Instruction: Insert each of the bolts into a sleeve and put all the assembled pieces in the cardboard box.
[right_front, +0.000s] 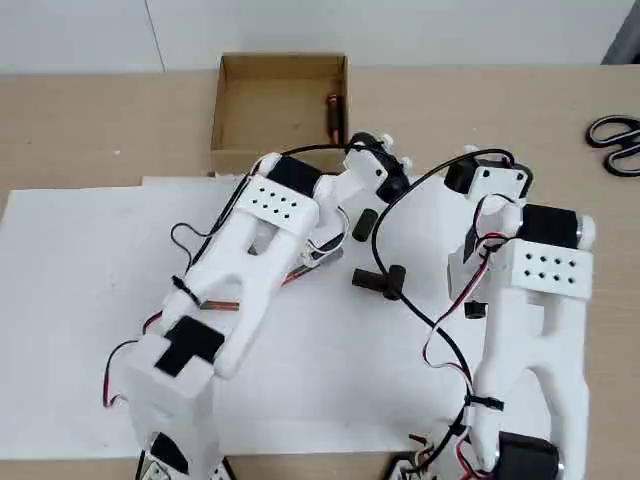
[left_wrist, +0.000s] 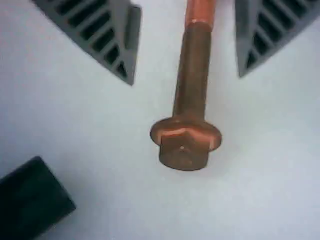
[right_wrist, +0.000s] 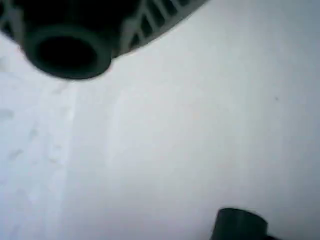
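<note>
While a copper-coloured metal bolt with a flanged hex head (left_wrist: 186, 135) lies flat on the white paper sheet (right_front: 80, 300) spread over the pale wooden worktop (right_front: 100, 110), it is bracketed by the left gripper (left_wrist: 185, 72), whose grey ribbed fingers (left_wrist: 110, 40) are spread wide on either side of the shank without touching it. A short black cylindrical sleeve (right_wrist: 67, 52) is clamped in the fingers of the right gripper (right_front: 474, 300) above the paper, its open bore turned toward the wrist camera. The step in hand is judged to be the pick-up of the bolt. It would best be done by lowering the fingers evenly about the shank and closing well back from the head, so that the far end is left free to be fed into the bore; an off-centre grip could let the round shank roll away. A loose black sleeve (left_wrist: 30, 200) lies just beside the bolt head and should not be nudged. Further black pieces (right_front: 380, 280) rest on the paper between the arms. The open brown cardboard box (right_front: 270, 105), at the far edge of the paper, is seen to hold one copper-and-dark piece (right_front: 335, 118) laid against the wall on the right arm's side, taken to be a finished assembly
</note>
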